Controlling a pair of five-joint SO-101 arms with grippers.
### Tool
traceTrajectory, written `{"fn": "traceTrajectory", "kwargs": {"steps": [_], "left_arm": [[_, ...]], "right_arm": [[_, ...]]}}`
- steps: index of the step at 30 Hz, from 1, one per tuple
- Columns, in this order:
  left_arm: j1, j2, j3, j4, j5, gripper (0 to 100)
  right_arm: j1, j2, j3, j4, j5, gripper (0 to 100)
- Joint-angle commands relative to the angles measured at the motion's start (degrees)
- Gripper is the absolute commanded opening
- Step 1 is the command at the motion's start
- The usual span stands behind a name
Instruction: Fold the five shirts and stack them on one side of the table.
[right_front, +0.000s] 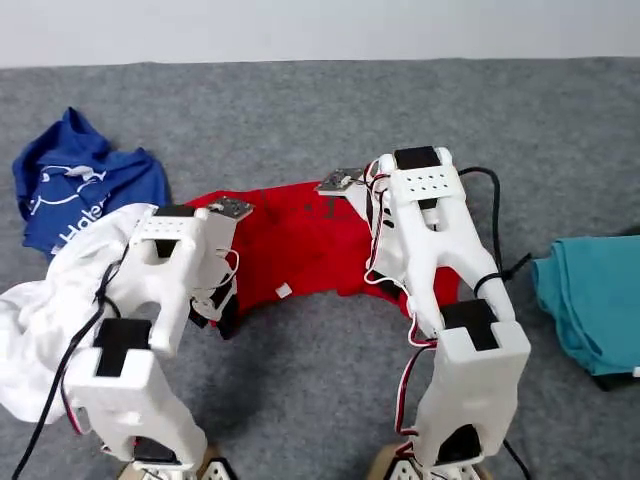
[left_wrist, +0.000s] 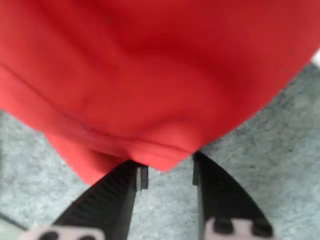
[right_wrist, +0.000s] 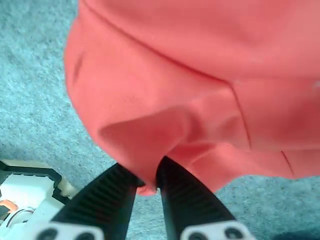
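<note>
1. High view: the red shirt (right_front: 300, 245) lies spread and rumpled at the centre of the grey worktop (right_front: 330, 400), between the two arms. It is not yet folded.
2. Other shirts: the blue shirt (right_front: 80, 185) is bunched at 10 o'clock, the white shirt (right_front: 40, 320) is heaped at 8 o'clock, and the teal shirt (right_front: 590, 300) lies at 3 o'clock, looking partly folded.
3. Left gripper (left_wrist: 169, 172): the jaws stand apart. The red hem sags down to the tips and a fold sits at the gap, with nothing clamped.
4. Right gripper (right_wrist: 150, 175): the jaws are drawn almost together, pinching a small fold of the red cloth near its edge.
5. Handling, as a judgement: the fabric is light, soft knit with no stiffness. It will drape and sag from any pinch, and it should drag on the rough worktop instead of sliding. It is not fragile.
6. Hold points, as a judgement: take the hem or a seam, where the doubled cloth gives the jaws more to bite. A pinch at each of two corners should keep the edge straight during a fold.
7. Writing: the blue shirt carries white print and a white graphic, not transcribed. A small white tag (right_front: 284, 291) shows near the red shirt's edge at 6 o'clock, too small to read.
</note>
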Motion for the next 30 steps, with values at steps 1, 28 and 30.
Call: {"fn": "traceTrajectory", "kwargs": {"steps": [1, 28, 30], "left_arm": [[0.44, 2.29, -3.47, 0.09, 0.53, 15], [6.33, -1.14, -12.18, 7.65, 1.58, 0], [5.63, -4.22, -15.96, 12.22, 1.58, 0]], "right_arm": [[0.75, -0.48, -2.81, 1.1, 0.44, 1.0], [0.75, -12.79, -2.9, 2.07, 0.44, 1.0], [1.19, -16.4, -2.9, 2.77, 0.44, 1.0]]}}
